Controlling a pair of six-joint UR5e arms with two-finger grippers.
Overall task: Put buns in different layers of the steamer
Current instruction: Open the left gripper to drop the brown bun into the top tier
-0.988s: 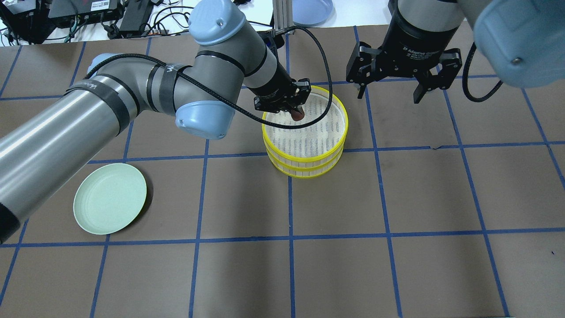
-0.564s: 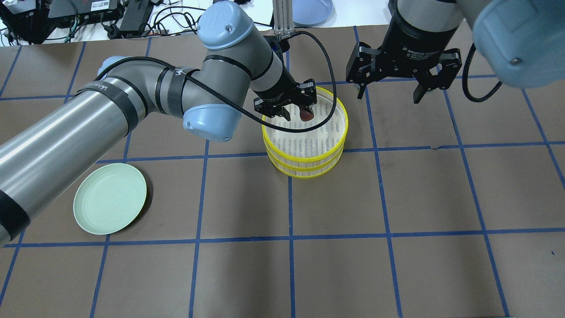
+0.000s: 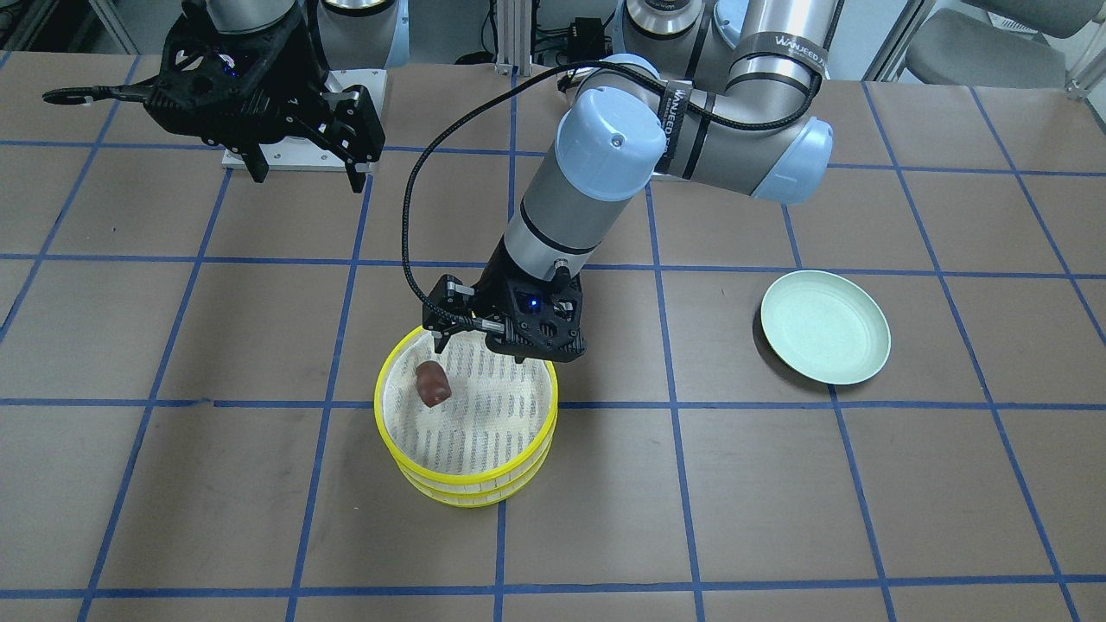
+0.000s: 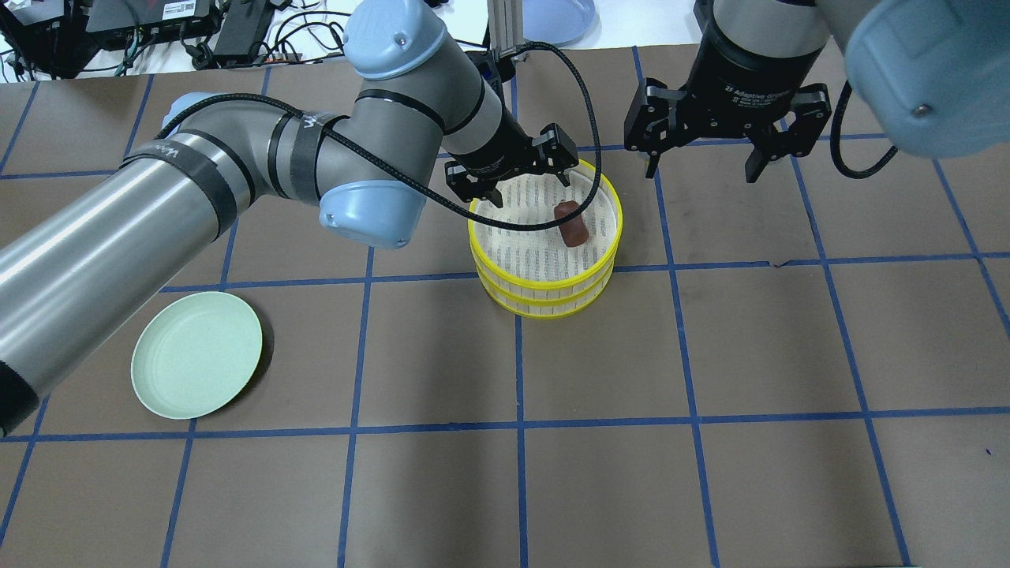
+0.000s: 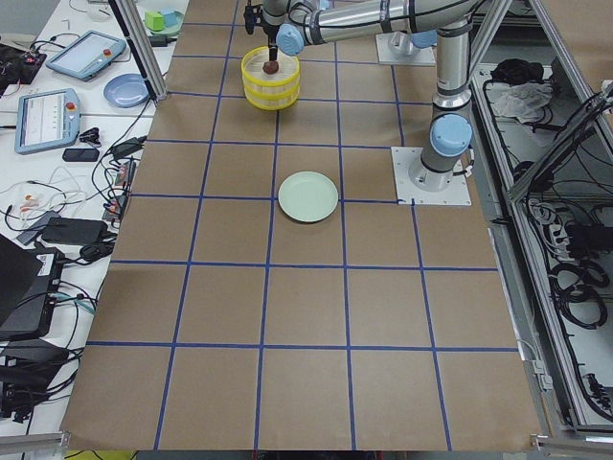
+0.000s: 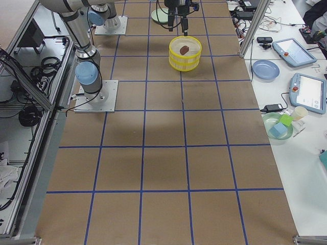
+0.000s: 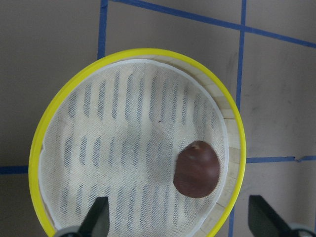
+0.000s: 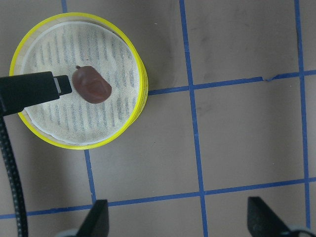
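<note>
left hand (image 4: 526, 185) wide | right hand (image 4: 702, 171) wide | brown bun (image 4: 571, 223) in top tray (image 4: 517, 246) | arm band (image 3: 780, 42): "WANJEED"

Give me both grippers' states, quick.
Left gripper: open, empty; the brown bun lies in the top steamer layer.
Right gripper: open, empty.

Brown paper covers the tabletop (image 4: 710, 489), ruled into large squares by blue tape lines (image 4: 521, 422). In the exterior right view, a white bench (image 6: 311, 143) runs along the tabletop's right side. It carries tablets (image 6: 291, 51), a blue dish (image 6: 265, 69), a green bowl (image 6: 278, 126) of blocks and a paper cup (image 6: 299, 112). An aluminium post (image 6: 250, 25) rises at its edge. On the left, a metal rail (image 6: 30, 153) borders coiled black cables (image 6: 48, 66). A grey office chair (image 3: 968, 47) stands at the far end.
</note>
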